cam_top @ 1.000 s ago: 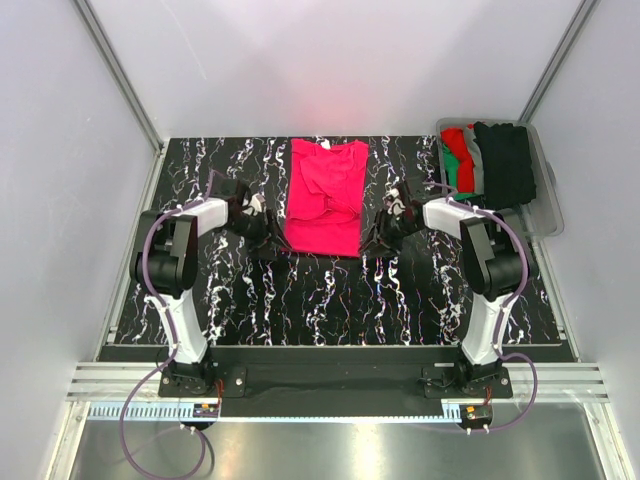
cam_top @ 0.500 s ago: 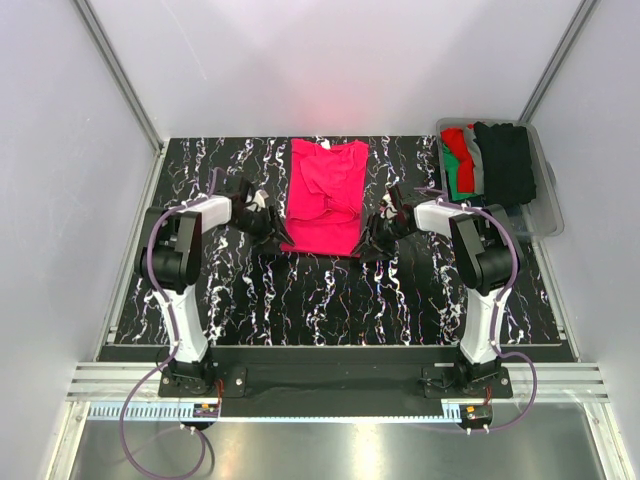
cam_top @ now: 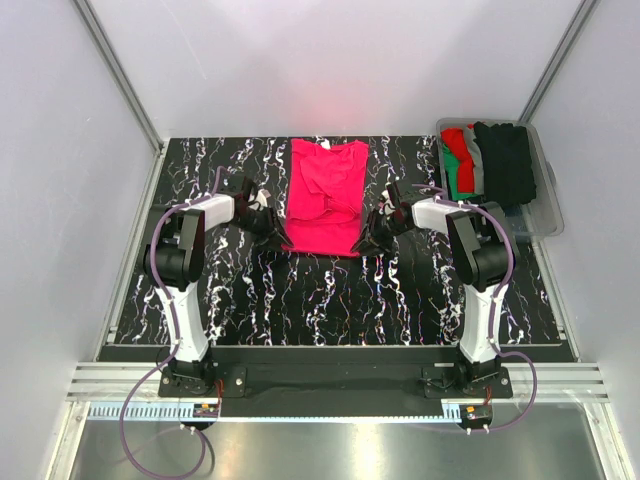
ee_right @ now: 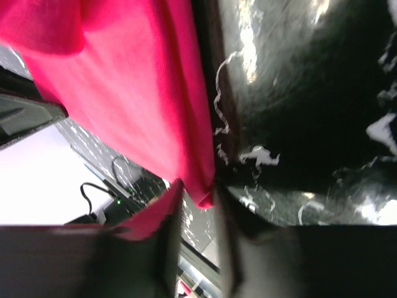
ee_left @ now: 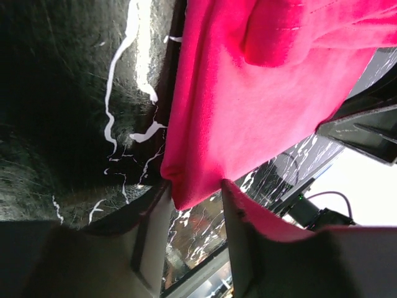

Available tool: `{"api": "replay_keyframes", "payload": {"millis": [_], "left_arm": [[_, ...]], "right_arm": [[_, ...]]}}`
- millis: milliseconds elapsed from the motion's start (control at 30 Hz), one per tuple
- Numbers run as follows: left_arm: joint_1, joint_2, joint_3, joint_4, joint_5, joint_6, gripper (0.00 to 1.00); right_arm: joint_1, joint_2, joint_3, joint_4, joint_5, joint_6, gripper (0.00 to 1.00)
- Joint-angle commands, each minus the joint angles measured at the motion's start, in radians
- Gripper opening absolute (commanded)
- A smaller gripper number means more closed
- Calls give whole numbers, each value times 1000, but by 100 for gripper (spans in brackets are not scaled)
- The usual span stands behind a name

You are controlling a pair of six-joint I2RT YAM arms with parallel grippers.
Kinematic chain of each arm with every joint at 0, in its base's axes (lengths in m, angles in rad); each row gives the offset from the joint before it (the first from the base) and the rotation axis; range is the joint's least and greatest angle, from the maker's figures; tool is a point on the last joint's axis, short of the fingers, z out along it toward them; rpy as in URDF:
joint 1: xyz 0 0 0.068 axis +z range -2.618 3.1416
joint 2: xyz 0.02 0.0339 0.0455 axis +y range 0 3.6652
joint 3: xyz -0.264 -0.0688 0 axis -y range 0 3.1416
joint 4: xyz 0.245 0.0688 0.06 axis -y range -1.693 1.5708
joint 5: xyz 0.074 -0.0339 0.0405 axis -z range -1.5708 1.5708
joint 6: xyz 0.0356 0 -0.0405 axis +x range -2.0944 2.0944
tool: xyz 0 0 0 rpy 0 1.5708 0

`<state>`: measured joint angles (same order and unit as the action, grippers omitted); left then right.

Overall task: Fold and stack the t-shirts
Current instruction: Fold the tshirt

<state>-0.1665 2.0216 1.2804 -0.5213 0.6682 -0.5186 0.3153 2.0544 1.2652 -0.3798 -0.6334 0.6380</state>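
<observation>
A bright pinkish-red t-shirt (cam_top: 325,195) lies on the black marbled table (cam_top: 300,300), folded into a long strip with its neck at the far end. My left gripper (cam_top: 272,229) is at the strip's near left corner. In the left wrist view the jaws (ee_left: 193,189) are closing on that corner of the shirt (ee_left: 248,105). My right gripper (cam_top: 369,239) is at the near right corner. In the blurred right wrist view its jaws (ee_right: 197,192) are closing on the corner of the shirt (ee_right: 136,93).
A clear plastic bin (cam_top: 548,205) stands at the back right. It holds red (cam_top: 455,140), green (cam_top: 461,178), grey (cam_top: 478,160) and black (cam_top: 505,160) shirts. White walls enclose the table on three sides.
Both grippers have stayed at the shirt's near corners, and their jaws are now closing on the cloth. The shirt itself has not shifted.
</observation>
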Motion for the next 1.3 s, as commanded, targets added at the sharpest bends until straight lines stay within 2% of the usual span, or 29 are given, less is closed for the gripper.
{"api": "replay_keyframes", "payload": {"millis": [0, 67, 100, 133, 400, 667, 933, 1133, 1267], "left_arm": [[-7, -3, 17, 24, -9, 8, 33], [-8, -9, 22, 26, -9, 9, 15], [-7, -14, 23, 26, -10, 12, 5], [-7, -20, 28, 23, -12, 14, 0], [-7, -168, 43, -11, 21, 15, 0], [-36, -296, 19, -31, 41, -1, 0], [-73, -345, 28, -25, 13, 5, 0], [-79, -310, 80, -25, 2, 11, 0], [-91, -305, 103, -36, 5, 8, 0]], "right_arm": [[8, 18, 33, 44, 3, 20, 30], [8, 3, 17, 56, -11, 32, 10], [7, -8, 10, 55, -6, 34, 5], [4, -19, 0, 56, -9, 32, 0], [-22, -255, -98, 16, -60, 49, 0], [-42, -440, -115, -73, -48, 2, 0], [-51, -507, -141, -96, -37, -12, 0], [-100, -497, -170, -96, -43, -6, 0], [-117, -488, -130, -99, -58, -20, 0]]}}
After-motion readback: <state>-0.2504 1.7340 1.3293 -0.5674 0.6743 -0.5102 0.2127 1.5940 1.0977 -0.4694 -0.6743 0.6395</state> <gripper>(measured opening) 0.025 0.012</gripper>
